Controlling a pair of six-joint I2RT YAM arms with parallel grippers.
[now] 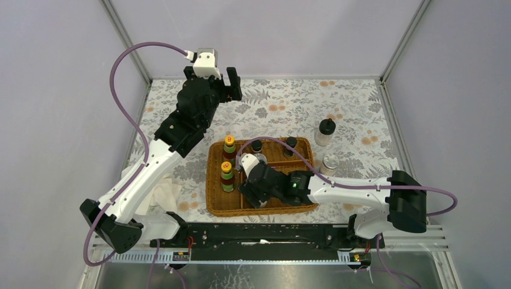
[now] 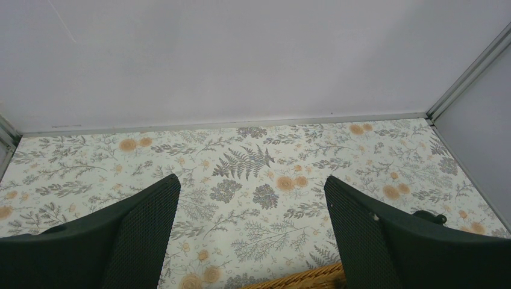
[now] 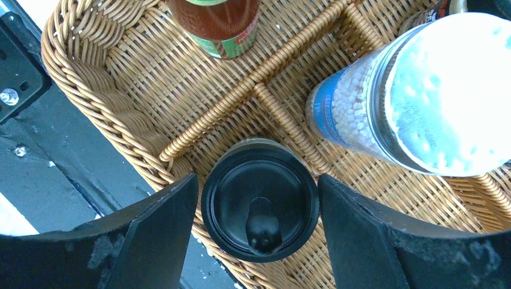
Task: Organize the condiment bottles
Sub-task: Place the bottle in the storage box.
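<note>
Right gripper (image 3: 258, 180) hangs in the wicker basket (image 1: 211, 180), fingers spread either side of a cream jar's black knobbed lid (image 3: 259, 208). A thin gap shows on each side, so the lid is not clamped. In the wrist view this jar stands in the basket's corner compartment, with a silver-lidded shaker (image 3: 422, 90) at 1 o'clock across a wicker divider and a red-green bottle (image 3: 217, 24) at 12 o'clock. From above, two yellow-capped bottles (image 1: 229, 144) (image 1: 226, 174) fill the basket's 9 o'clock side and two dark black-capped jars (image 1: 257, 146) (image 1: 290, 144) line its 12 o'clock edge. Outside on the floral table (image 1: 361, 114), the other cream jar (image 1: 325, 132) stands at 2 o'clock and a second shaker (image 1: 329, 164) at 3 o'clock. Left gripper (image 2: 253, 223) is raised at 11 o'clock — wide open, empty.
</note>
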